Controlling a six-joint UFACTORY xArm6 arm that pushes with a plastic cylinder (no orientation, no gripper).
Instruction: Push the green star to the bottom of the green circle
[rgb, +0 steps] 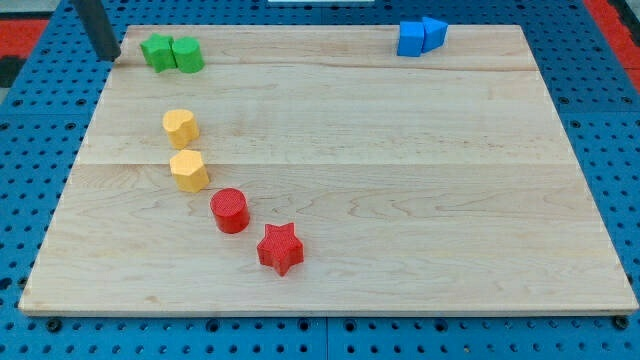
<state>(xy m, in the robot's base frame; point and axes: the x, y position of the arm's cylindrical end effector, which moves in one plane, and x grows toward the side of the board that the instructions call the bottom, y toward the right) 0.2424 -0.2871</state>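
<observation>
At the view's top left your tip (108, 57) rests at the board's edge, bare, touching no block, just left of the green star (156, 52). The star, a ridged, notched green piece, touches the rounder green circle (187, 54) at its right. It lies beside the circle, not below it, so the push appears not yet done. Further right run two yellow blocks (181, 127) (188, 170), a red cylinder (230, 210), a red star (280, 248) and two touching blue blocks (420, 37).

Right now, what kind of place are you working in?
Probably a robotics lab bench: a wooden board lies on blue perforated panels, with small coloured blocks like the green star and green circle; my tip is just left of them.
</observation>
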